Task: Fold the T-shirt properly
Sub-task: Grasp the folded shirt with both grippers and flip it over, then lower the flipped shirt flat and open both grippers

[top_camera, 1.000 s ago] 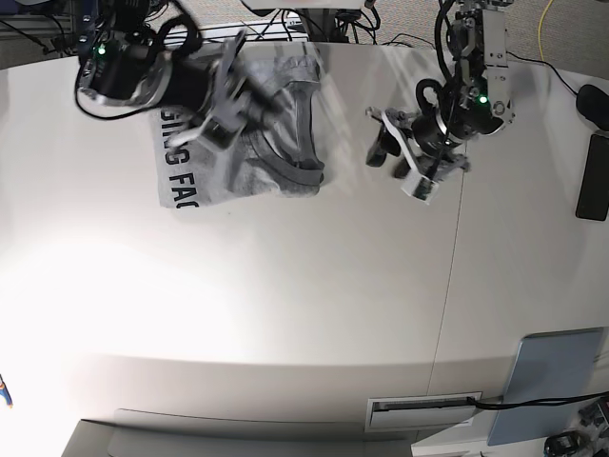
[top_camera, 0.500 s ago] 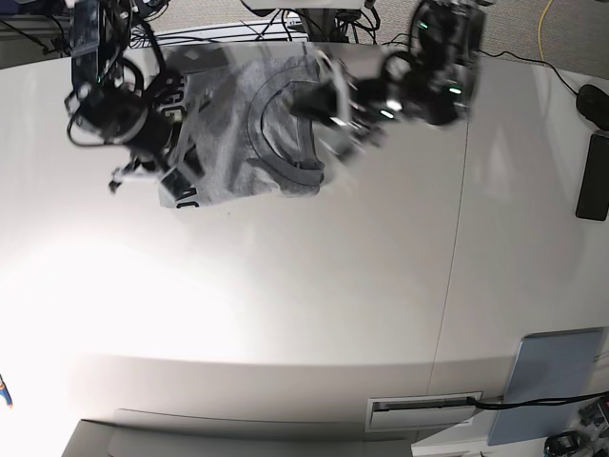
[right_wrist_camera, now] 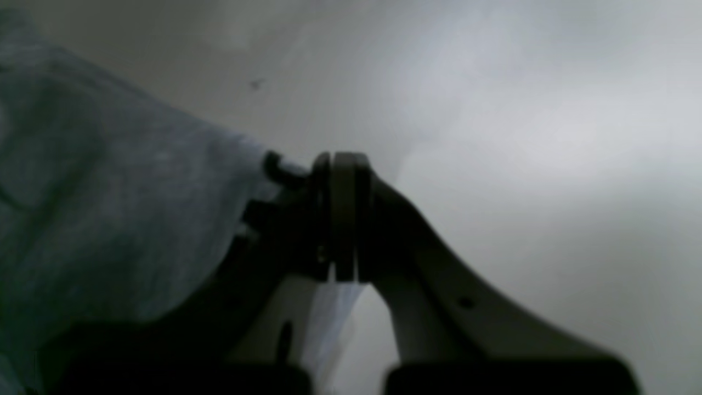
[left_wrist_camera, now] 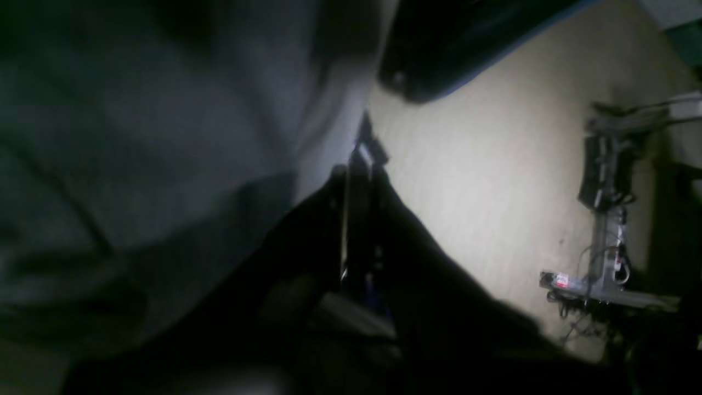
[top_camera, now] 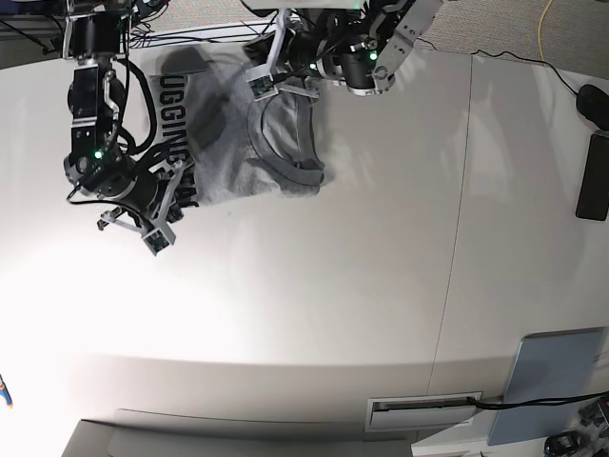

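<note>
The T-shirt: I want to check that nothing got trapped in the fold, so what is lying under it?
The T-shirt lies rumpled on the white table, collar layers folded over its body. Bare tabletop borders its near edge; whatever is beneath the cloth is covered.

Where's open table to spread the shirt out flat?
Bare table runs wide in front of the T-shirt, out to the seam. It is crowded at the far edge, where the left gripper works the cloth, and at the shirt's near-left corner, where the right gripper is.

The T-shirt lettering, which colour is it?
Black block letters on the heather-grey T-shirt, seen best in the base view, near the right gripper.
</note>
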Motion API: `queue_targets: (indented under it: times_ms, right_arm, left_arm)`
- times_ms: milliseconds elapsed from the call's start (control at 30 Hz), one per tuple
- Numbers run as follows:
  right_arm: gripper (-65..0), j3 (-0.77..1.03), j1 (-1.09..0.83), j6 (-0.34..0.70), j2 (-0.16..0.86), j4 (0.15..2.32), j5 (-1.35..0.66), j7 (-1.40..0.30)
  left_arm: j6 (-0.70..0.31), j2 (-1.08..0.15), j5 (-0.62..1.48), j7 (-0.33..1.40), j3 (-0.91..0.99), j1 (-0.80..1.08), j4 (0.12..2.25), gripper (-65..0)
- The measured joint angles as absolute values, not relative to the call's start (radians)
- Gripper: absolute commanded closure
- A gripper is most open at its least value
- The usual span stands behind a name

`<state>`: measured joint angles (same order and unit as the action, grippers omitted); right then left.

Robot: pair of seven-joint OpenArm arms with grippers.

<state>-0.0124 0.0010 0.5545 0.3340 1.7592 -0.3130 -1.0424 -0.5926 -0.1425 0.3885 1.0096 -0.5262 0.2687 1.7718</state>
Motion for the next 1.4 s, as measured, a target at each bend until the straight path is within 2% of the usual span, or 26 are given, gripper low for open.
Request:
queue_targets:
  times_ms: [200,500,700,833,1000,1133,1300,1400]
  right_arm:
    - [0.0,-0.012,-0.001,0.554,0.334,1.749,-0.310,-1.107]
    - [0.0,-0.012,-0.025,0.553,0.377,1.748,-0.326,-1.193]
    - [0.0,-0.011,-0.088,0.553,0.384,1.753,-0.498,-1.249]
    - [0.0,-0.007,-0.159,0.551,0.359,1.784,-0.545,-1.249]
    - [0.0,-0.007,-0.219,0.550,0.281,1.819,-0.549,-1.225]
    - [0.0,-0.010,-0.235,0.550,0.220,1.820,-0.550,-1.218]
    - [0.0,-0.074,-0.236,0.550,0.210,1.828,-0.551,-1.215]
    - [0.0,-0.080,-0.241,0.550,0.207,1.848,-0.549,-1.219]
  left_arm:
    - [-0.569,-0.130,0.387,0.958,-0.445,0.233,1.647,0.0]
    - [-0.577,-0.128,0.381,0.859,-0.126,0.153,1.570,0.0]
    - [-0.578,-0.135,0.380,0.808,-0.012,0.082,1.484,0.0]
    - [-0.582,-0.139,0.384,0.791,0.008,0.017,1.409,0.0]
    - [-0.581,-0.140,0.371,0.761,0.010,-0.051,1.336,0.0]
    - [-0.522,-0.140,0.284,0.727,0.009,-0.098,1.314,0.0]
    - [-0.479,-0.176,0.264,0.729,0.009,-0.130,1.300,0.0]
    - [-0.387,-0.188,0.287,0.727,0.008,-0.129,1.303,0.0]
